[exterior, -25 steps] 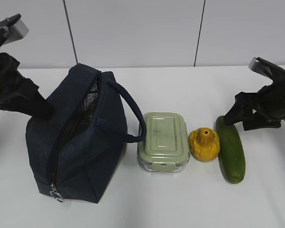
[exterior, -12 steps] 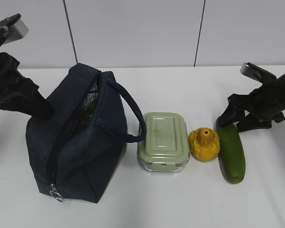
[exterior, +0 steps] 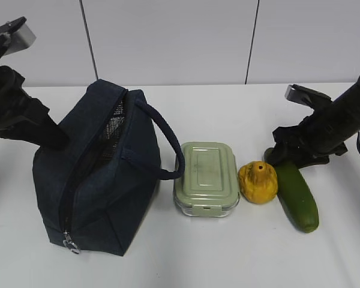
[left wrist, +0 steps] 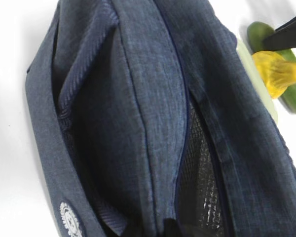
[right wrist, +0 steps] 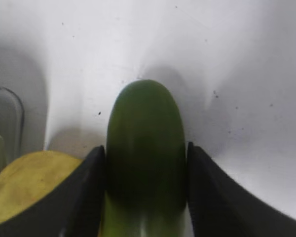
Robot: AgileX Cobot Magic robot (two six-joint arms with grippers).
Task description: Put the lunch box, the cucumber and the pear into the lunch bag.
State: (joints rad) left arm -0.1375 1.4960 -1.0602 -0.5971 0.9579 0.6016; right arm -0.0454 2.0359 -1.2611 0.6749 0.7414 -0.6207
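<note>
Looking along your white table (exterior: 228, 258), you see the zip's metal ring pull (exterior: 70, 245) hanging at the near corner of the navy lunch bag (exterior: 108, 198), which stands at the left with its zip open and silvery lining showing in the slit. Its rope-like handle (exterior: 162, 135) arcs right and touches the lunch box (exterior: 206, 177), whose sage-green lid is clipped on. Just right of the box sits the pear (exterior: 258, 182), pressed against the cucumber (exterior: 297, 195), which lies slanted with its near end pointing right. At the cucumber's far end your right gripper (exterior: 280, 157) straddles it, and in the right wrist view one finger (right wrist: 84, 195) stands on each side, closing against the green skin while the cucumber rests on the table. Farther left, your left gripper (exterior: 48, 135) is down at the bag's far left edge; it is closed.
</note>
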